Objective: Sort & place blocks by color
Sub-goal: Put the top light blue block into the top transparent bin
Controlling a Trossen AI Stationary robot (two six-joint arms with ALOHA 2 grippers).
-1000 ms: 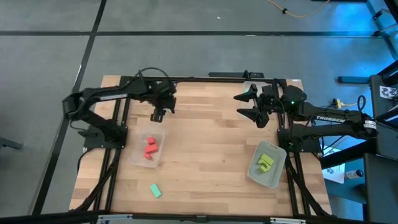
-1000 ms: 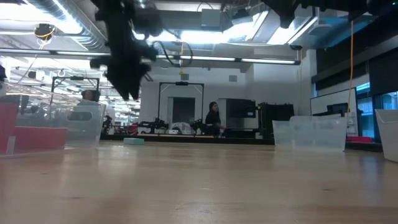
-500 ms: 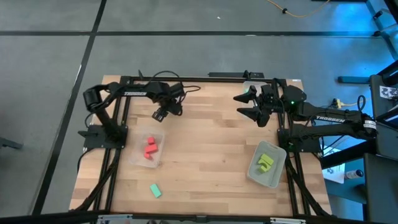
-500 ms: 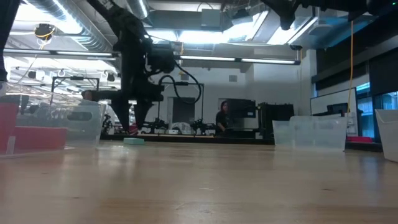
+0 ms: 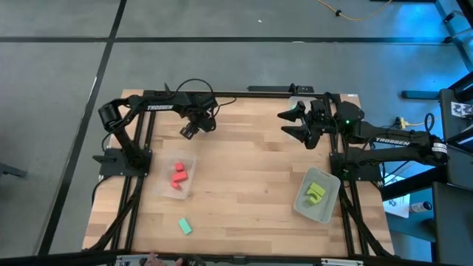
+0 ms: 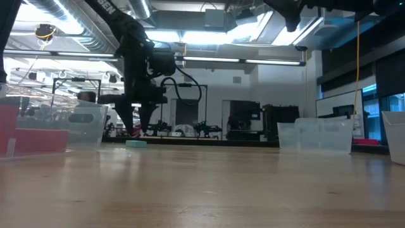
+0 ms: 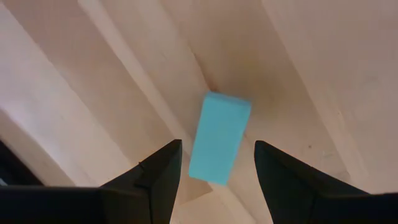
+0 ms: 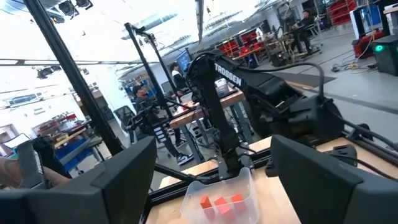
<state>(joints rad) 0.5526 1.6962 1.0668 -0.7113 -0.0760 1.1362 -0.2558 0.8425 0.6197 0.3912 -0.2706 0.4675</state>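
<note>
Blocks are spread over your bench (image 5: 244, 185): red blocks (image 5: 178, 176) sit in a clear tray (image 5: 175, 177) on the near side of your left pincer (image 5: 188, 131), yellow-green blocks (image 5: 315, 192) sit in another clear tray (image 5: 317, 195) near the bench's right edge, below your right pincer (image 5: 293, 124), and one teal block (image 5: 184, 226) lies loose close to the front edge, well apart from both pincers. A second teal block (image 7: 219, 137) lies flat on the wood straight ahead of your left pincer, seen between its two fingers (image 7: 160, 175), which stand apart on either side of it without touching it. That pincer is open and holds nothing. It hangs low near the far edge of the bench, with bare wood all round the block. Your right pincer waits raised by the far right corner, fingers spread wide and empty. Between the two trays the middle of the bench is open wood.
</note>
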